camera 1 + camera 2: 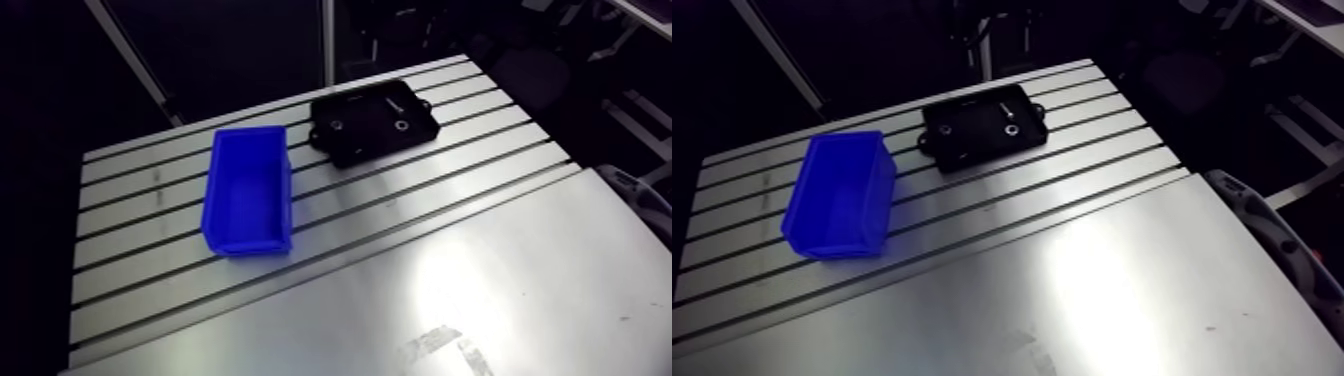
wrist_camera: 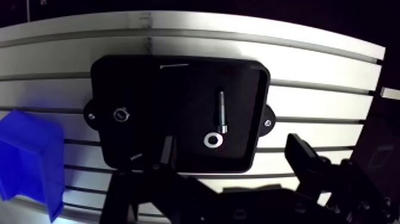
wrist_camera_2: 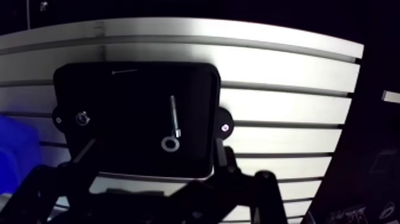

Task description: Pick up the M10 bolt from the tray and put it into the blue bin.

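Just ahead of the gripper (image 2: 231,143), the M10 bolt (image 2: 221,112) lies flat in the black tray (image 2: 259,101) next to a washer (image 2: 212,140). Nothing is done yet: grasping, lifting and carrying it to the blue bin (image 2: 30,155) beside the gripper are all left. Its fingers stand wide apart, empty, touching nothing

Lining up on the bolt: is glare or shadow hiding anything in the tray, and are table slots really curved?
Wrist view: the tray is dark, but the bolt and washer catch light; slots curve from lens distortion. Arm view: glare on the near table, none on the tray.
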{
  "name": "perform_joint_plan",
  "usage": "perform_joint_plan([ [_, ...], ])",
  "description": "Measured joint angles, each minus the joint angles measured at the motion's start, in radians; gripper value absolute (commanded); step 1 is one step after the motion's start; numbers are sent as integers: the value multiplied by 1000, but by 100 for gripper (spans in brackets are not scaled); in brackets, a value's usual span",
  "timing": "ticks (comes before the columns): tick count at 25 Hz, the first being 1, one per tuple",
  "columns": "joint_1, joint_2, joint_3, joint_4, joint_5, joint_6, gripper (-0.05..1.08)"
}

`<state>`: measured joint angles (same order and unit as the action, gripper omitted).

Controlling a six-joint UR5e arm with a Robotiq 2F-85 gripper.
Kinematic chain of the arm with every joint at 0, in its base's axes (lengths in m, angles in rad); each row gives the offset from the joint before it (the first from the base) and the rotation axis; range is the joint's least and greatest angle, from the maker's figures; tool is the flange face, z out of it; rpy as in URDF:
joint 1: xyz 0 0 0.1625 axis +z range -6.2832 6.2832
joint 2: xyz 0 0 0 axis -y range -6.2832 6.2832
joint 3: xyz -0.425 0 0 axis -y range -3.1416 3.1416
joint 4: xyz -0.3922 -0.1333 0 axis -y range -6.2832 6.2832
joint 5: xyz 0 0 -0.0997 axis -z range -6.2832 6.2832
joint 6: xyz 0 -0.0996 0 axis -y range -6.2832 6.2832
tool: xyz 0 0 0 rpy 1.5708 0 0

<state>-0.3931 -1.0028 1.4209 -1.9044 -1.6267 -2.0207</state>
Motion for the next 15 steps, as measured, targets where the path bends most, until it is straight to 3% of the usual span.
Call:
perform_joint_plan([
  [15,-2,21,40,-37,-2,-10,29],
])
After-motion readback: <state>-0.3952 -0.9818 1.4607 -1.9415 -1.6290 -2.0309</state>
